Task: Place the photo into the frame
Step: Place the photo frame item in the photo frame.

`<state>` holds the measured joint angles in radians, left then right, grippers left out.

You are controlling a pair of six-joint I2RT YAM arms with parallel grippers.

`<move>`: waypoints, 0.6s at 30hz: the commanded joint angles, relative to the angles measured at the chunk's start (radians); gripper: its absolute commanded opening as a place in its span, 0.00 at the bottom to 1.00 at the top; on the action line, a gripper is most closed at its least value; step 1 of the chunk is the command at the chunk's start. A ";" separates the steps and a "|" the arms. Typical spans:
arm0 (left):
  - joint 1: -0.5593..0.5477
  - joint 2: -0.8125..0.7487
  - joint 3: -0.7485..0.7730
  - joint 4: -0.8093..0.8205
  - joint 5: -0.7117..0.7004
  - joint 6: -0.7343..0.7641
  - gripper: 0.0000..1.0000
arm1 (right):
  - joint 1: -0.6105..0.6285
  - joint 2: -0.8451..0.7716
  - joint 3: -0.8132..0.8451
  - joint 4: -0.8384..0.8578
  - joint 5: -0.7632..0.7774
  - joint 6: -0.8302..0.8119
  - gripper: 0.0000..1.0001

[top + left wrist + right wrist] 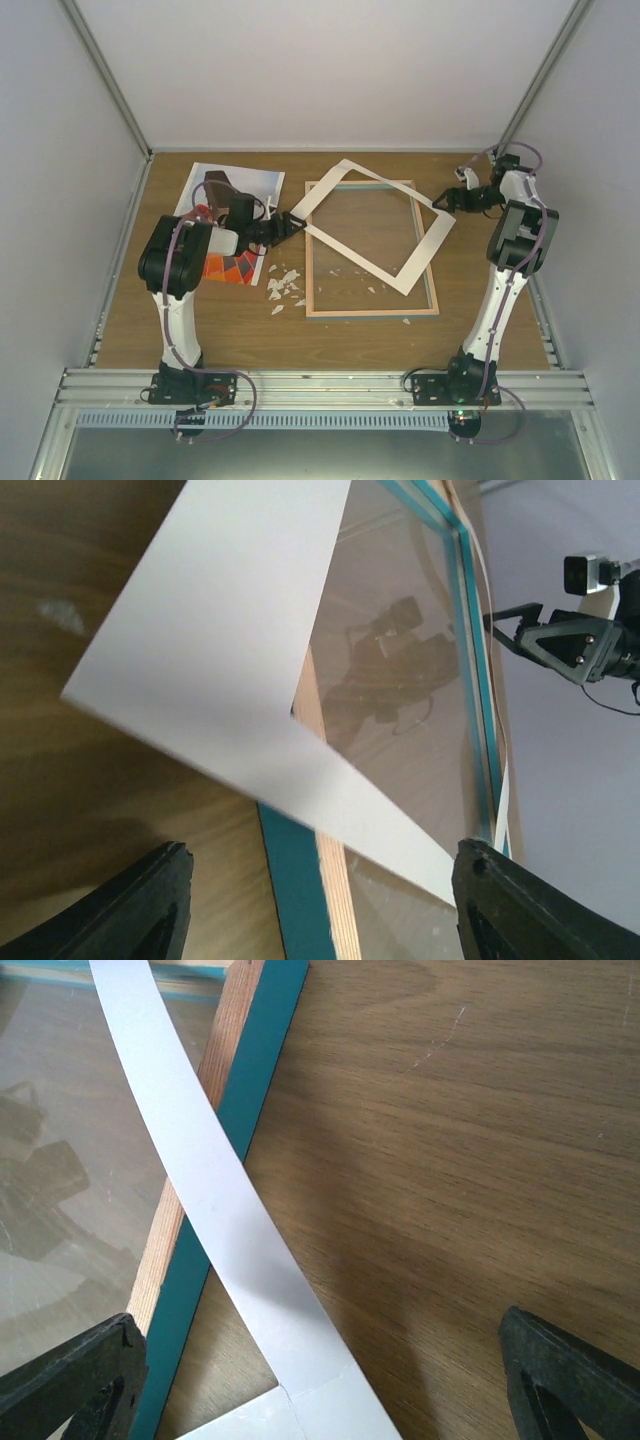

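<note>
With the left gripper (289,228) and right gripper (447,200) both spread wide at opposite corners of the skewed mat (425,250), square it into the central frame (370,313) before you fetch the photo (255,180), upper left.

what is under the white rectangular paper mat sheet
The teal-fronted wooden picture frame with its glass pane, seen through the opening in the white mat. The mat's strips hide parts of the frame's rails.
</note>
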<state>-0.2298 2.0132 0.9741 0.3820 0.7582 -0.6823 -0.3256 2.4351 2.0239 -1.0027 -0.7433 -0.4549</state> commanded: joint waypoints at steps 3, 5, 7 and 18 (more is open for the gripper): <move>-0.013 0.095 0.075 0.097 -0.030 -0.055 0.66 | 0.000 0.019 -0.041 -0.025 -0.036 -0.030 0.95; -0.013 0.109 0.090 0.111 -0.031 -0.071 0.62 | 0.000 0.021 -0.047 -0.038 -0.047 -0.038 0.93; -0.012 0.111 0.098 0.122 -0.032 -0.079 0.55 | 0.000 0.018 -0.052 -0.056 -0.057 -0.053 0.92; -0.012 0.088 0.140 0.136 0.008 -0.093 0.11 | -0.003 -0.093 -0.182 -0.113 -0.118 -0.141 0.85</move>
<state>-0.2352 2.1086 1.0870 0.4625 0.7448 -0.7757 -0.3264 2.3943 1.9018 -1.0447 -0.8593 -0.5514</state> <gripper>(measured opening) 0.160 0.857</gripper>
